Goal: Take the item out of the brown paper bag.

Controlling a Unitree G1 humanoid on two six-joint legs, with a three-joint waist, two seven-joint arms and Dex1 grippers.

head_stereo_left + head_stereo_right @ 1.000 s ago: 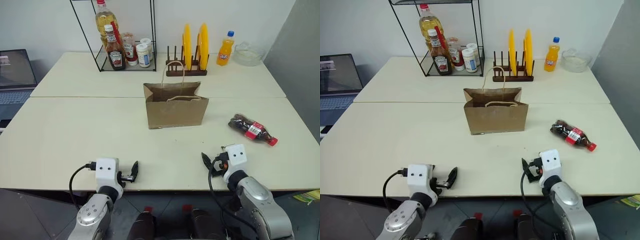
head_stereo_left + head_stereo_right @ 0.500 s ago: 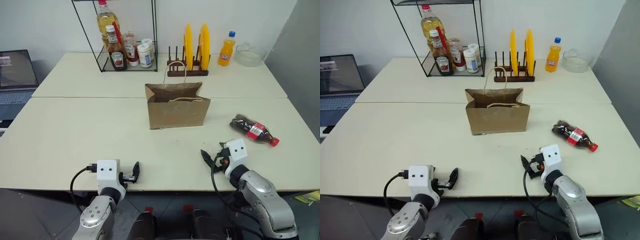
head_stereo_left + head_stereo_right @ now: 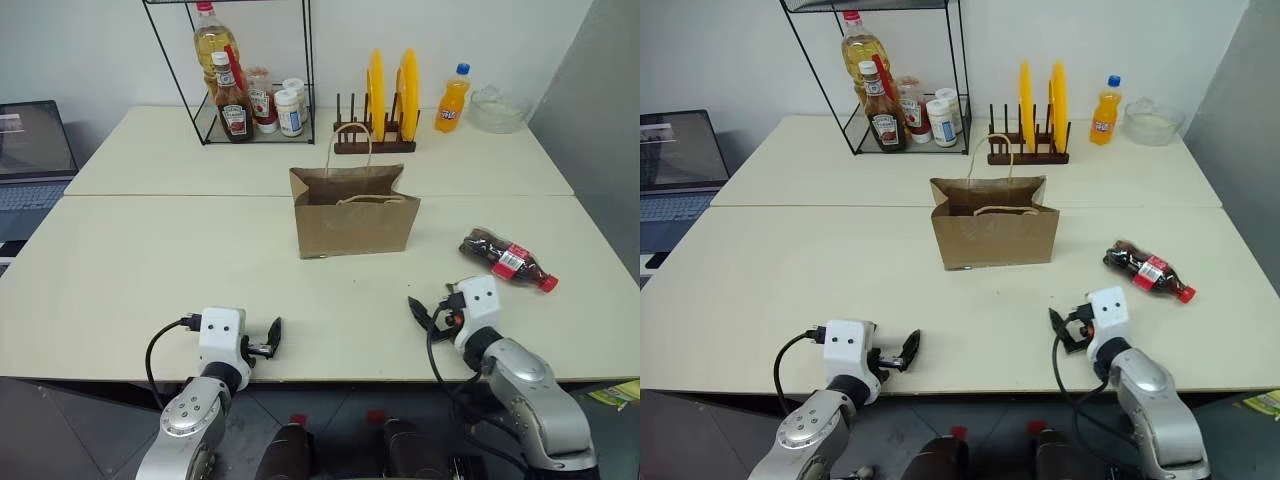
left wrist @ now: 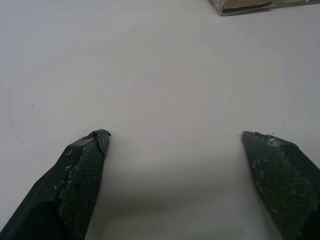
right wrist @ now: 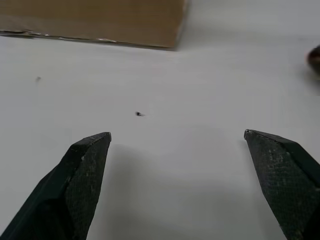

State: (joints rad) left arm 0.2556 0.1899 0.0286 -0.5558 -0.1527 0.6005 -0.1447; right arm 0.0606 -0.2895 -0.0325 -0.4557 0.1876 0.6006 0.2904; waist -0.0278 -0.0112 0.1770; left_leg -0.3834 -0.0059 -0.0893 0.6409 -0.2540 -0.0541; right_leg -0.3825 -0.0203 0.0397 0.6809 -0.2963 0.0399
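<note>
The brown paper bag (image 3: 352,220) stands upright and open-topped at the table's middle, one loop handle raised and the other folded over its front. The item, a small cola bottle (image 3: 505,260) with a red label and cap, lies on its side on the table to the right of the bag, apart from it. My left gripper (image 3: 272,338) is open and empty near the front edge, left of the bag. My right gripper (image 3: 425,315) is open and empty near the front edge, between bag and bottle. The right wrist view shows the bag's base (image 5: 95,20) ahead of the fingers.
At the back stand a black wire rack (image 3: 250,70) with ketchup and oil bottles, a wooden rack with yellow plates (image 3: 385,95), an orange soda bottle (image 3: 451,98) and a glass bowl (image 3: 497,108). A laptop (image 3: 30,150) sits at far left. A grey wall panel (image 3: 600,120) borders the right.
Both grippers have crept a little forward over the table, the right one also slightly to the right. Both stay open. Bag and bottle have not moved.
</note>
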